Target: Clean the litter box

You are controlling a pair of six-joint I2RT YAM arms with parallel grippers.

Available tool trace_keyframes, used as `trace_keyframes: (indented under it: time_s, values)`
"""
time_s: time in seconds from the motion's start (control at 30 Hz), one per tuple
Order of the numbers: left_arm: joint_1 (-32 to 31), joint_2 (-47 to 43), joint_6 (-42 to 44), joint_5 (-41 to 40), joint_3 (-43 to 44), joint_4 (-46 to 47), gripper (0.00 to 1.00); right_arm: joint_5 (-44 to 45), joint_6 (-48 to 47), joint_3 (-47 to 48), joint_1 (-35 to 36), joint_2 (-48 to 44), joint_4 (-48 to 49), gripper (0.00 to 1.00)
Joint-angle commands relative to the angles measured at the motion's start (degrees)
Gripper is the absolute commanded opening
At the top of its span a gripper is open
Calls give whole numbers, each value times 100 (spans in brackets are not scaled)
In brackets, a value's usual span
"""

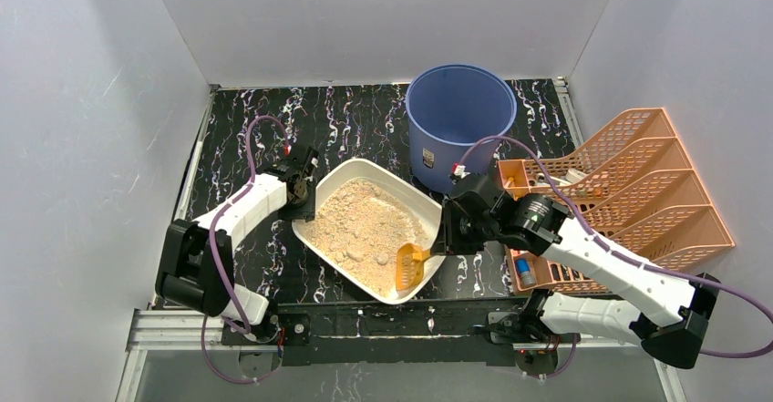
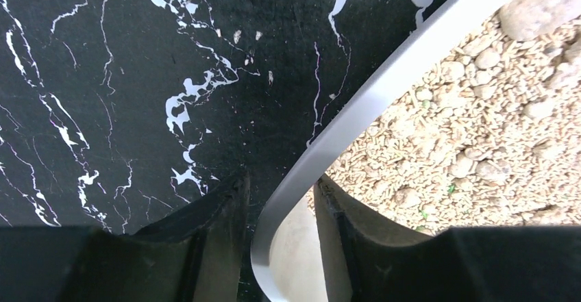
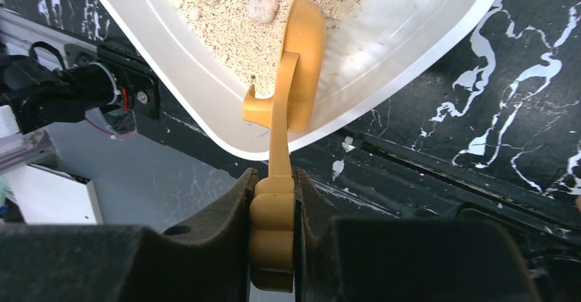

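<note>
Readable text: none in any view.
Tall round blue plastic bucket: small pale sticker on its near wall, print too small to read.

A black, white-veined tabletop carries 3 items: the white litter box of tan litter, a blue bucket just behind its right corner, and an orange-pink lattice rack to its right.

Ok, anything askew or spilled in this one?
The litter box sits diagonally on the table, its near corner reaching the front edge. That looks deliberate: the left pincer is closing on its rim while the right pincer holds the orange scoop inside it. No spill is evident.
</note>
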Motion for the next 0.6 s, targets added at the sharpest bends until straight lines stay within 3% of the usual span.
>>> trace_keyframes:
  time_s: [0.0,0.2,0.47,0.57]
  values:
    - [-24,121,-20,-71,-18,-46,34,-165,425,-328,-6,-310,463,1]
    - [-25,142,7,-43,8,-47,17,-169,642,-691,0,-453,688,1]
    - [-25,5,11,-105,23,-166,0,-336,883,-1087,-8,-538,1089,1]
    - [-25,-53,16,-97,27,-205,0,-306,1058,-1370,0,-607,1328,1]
